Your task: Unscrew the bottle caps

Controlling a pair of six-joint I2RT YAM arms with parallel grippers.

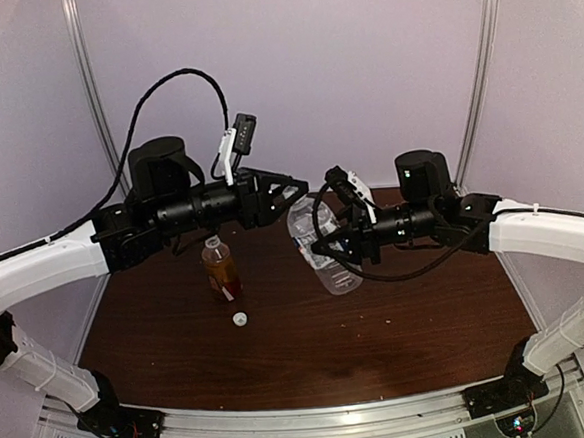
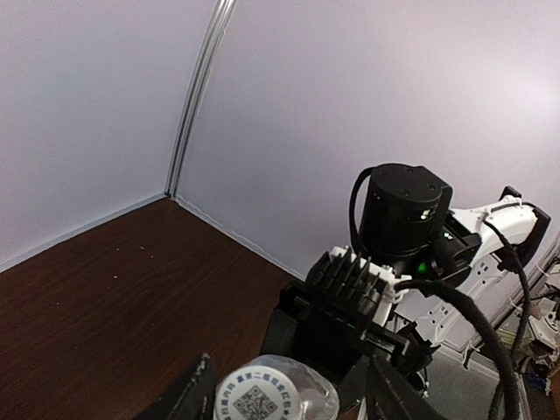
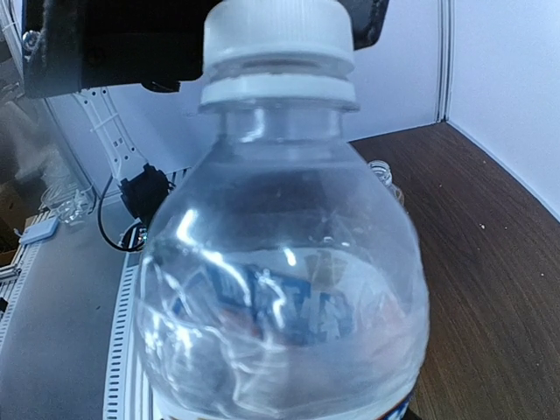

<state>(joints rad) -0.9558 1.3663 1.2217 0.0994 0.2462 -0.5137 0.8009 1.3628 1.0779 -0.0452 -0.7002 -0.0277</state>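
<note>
My right gripper (image 1: 326,247) is shut on the clear bottle (image 1: 322,245) with the blue-white label and holds it tilted, neck toward the left arm. The bottle fills the right wrist view (image 3: 280,297) and hides my right fingers; its white cap (image 3: 278,35) sits on the neck. My left gripper (image 1: 296,193) is open, its fingers either side of that cap (image 2: 260,398) with gaps showing. The amber bottle (image 1: 222,272) stands on the table below the left arm, its neck open. A loose white cap (image 1: 240,319) lies in front of it.
The dark wooden table (image 1: 380,333) has grey walls behind and at both sides. The metal rail (image 1: 316,418) with both arm bases runs along the near edge. Cables (image 1: 163,88) loop over the left arm.
</note>
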